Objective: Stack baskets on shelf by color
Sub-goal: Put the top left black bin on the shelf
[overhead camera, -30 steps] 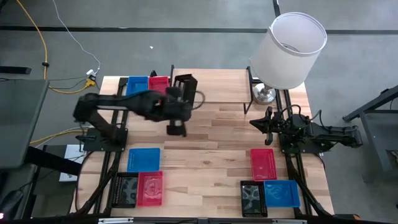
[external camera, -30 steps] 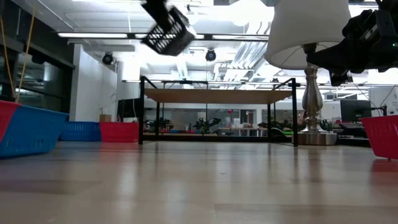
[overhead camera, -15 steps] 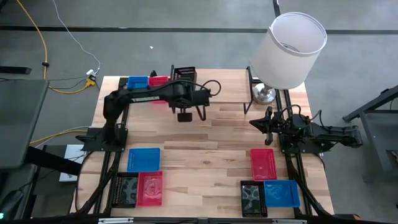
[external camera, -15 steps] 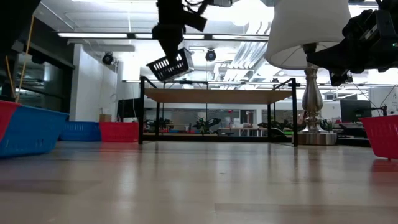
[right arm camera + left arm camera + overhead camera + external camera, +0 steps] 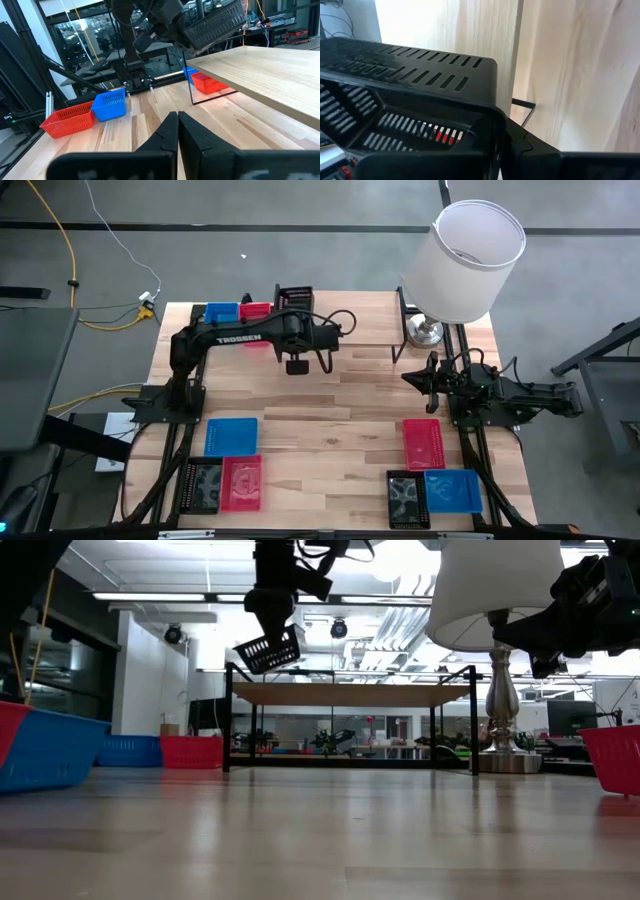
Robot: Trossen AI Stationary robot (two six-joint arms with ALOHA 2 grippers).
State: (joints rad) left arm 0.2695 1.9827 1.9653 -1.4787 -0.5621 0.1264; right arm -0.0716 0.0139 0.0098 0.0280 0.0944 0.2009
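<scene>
blk slotted basket [image 5: 294, 298] | shelf [image 5: 350, 328] lt wood | lampshade [image 5: 466, 260] wht

The middle of the table [image 5: 330, 405] lay bare, open for a gripper to pass between the basket clusters at the near corners. On the far side the shelf [image 5: 350, 693] stood across the way, with a lamp [image 5: 462, 265] at the far right. The left arm [image 5: 235, 337] holding a tilted black basket [image 5: 268, 650] hung over the shelf's left end.
</scene>
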